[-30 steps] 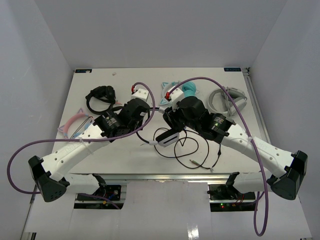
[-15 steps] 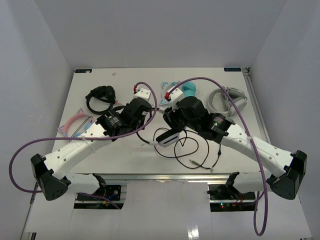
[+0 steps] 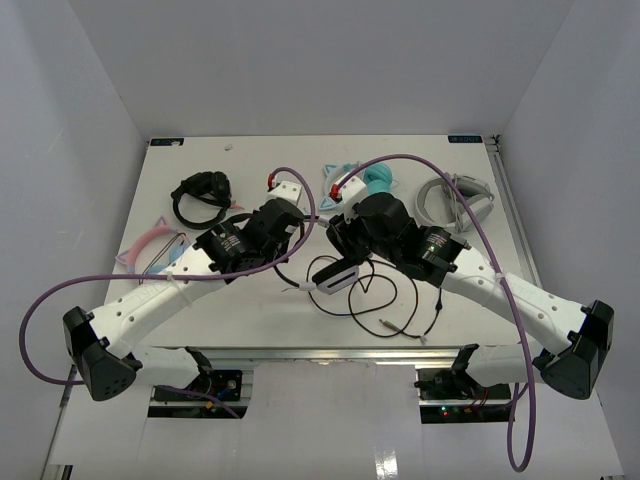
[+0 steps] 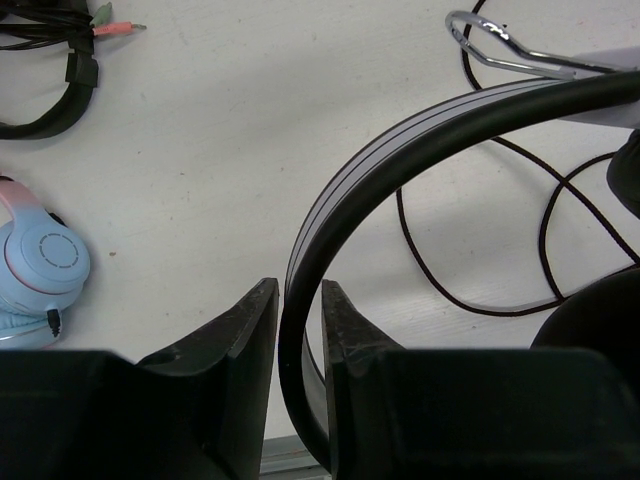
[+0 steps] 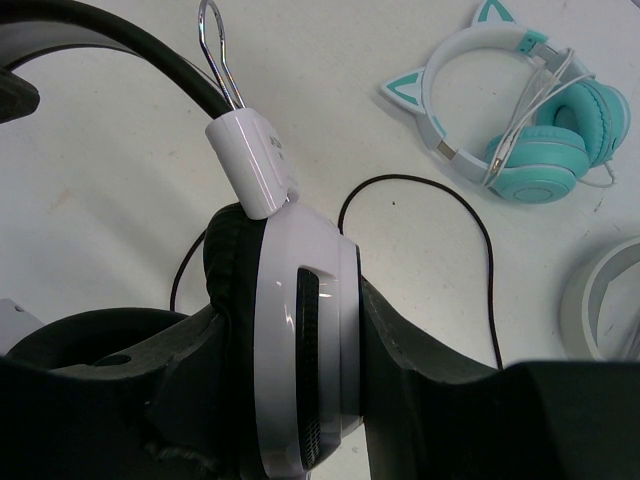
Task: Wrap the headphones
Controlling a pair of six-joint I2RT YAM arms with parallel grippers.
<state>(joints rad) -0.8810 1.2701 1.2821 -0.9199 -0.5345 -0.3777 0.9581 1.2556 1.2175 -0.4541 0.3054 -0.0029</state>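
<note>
Headphones (image 3: 335, 275): white with black trim, held by the right pincer over the middle of the table (image 3: 560, 230).
Headband (image 4: 400, 150): arches from the left pincer up and right towards a metal slider loop.
Left pincer (image 4: 298, 290): narrow, its two fingers part open on either side of the headband.
Right pincer (image 5: 300, 330): clamped on one white ear cup (image 5: 300, 290), with the black pad facing left in the wrist view.
Cable (image 3: 385, 300): thin and black, lying in loose loops on the table near and right of the ear cup, its plug end at the near edge.
Far left: black headset (image 3: 200, 195) and, nearer, a pink-and-blue headset (image 4: 40, 260).
Far middle: teal cat-ear headset (image 5: 530, 130), just beyond the right wrist.
Far right: grey-and-white headset (image 3: 455, 200), resting well apart from the held pair.
</note>
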